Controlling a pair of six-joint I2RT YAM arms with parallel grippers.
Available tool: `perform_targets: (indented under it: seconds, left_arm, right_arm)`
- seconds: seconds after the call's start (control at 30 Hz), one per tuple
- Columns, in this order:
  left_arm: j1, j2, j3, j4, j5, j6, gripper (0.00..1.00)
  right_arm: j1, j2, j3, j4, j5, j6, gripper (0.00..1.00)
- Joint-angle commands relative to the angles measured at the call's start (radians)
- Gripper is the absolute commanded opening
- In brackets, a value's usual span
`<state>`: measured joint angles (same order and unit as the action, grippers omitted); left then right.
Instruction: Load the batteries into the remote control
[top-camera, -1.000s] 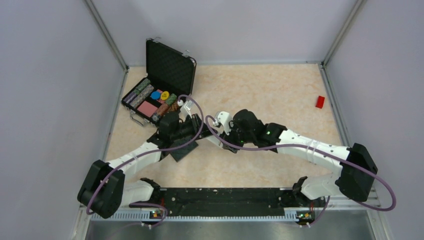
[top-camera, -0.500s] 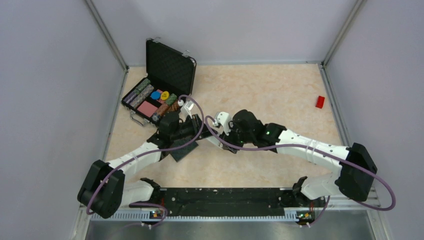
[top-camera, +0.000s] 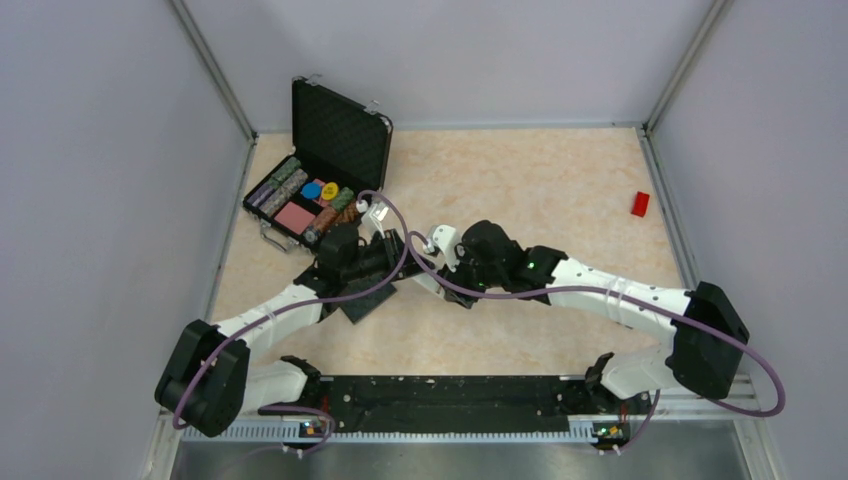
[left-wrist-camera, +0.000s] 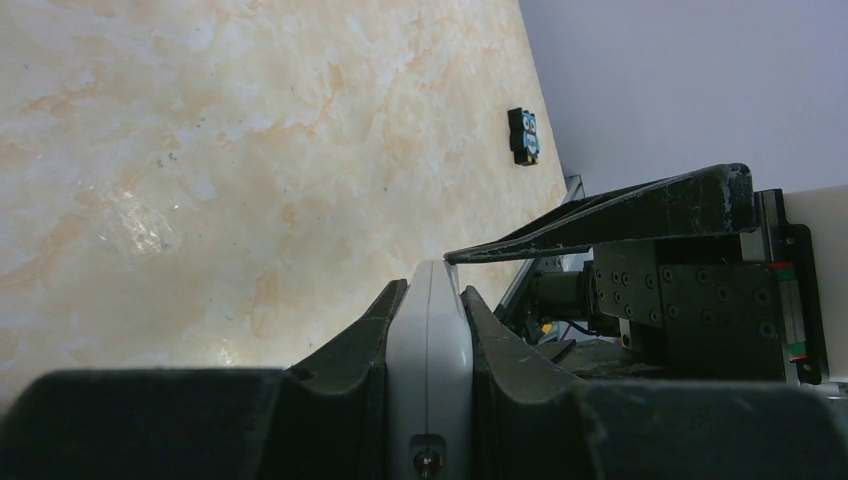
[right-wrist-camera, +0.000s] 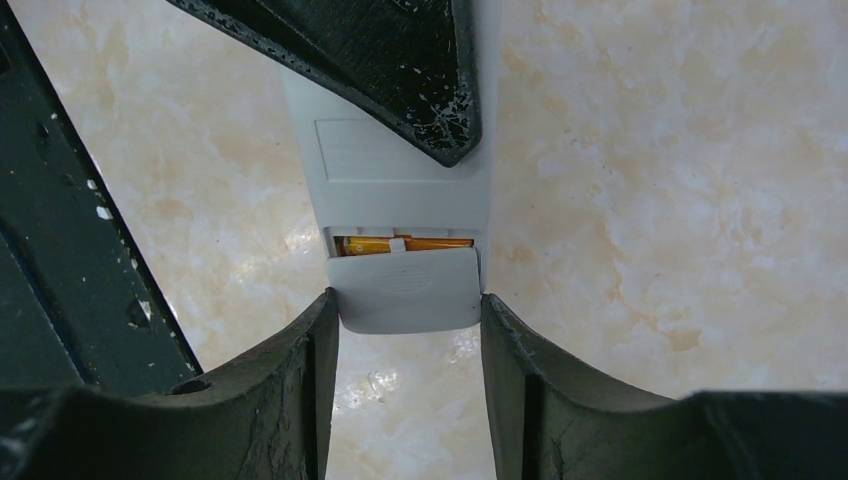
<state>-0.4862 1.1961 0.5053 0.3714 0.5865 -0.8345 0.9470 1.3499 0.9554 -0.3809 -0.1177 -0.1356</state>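
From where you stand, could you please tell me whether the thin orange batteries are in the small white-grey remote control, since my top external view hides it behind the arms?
Observer: Yes; the right wrist view shows the orange batteries lying in the slot of the white-grey remote control.
Operator: Is the slot closed?
Observer: Not fully; the grey plastic battery cover leaves a gap, held by the right gripper.
Operator: Who holds the remote?
Observer: The left gripper, shut on its edge.
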Motion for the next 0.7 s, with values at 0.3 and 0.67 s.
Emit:
perform_targets:
  seconds: [0.3,0.67]
  left_arm:
    - [-0.010,-0.001,0.042,-0.006,-0.017,0.022,0.00]
    - [-0.011,0.001,0.045,0.003,-0.020,0.016,0.00]
  right_arm:
    - [0.010,-0.008,0.034,0.062,0.011,0.010,0.36]
    - [0.011,0.017,0.038,0.055,-0.001,0.010,0.36]
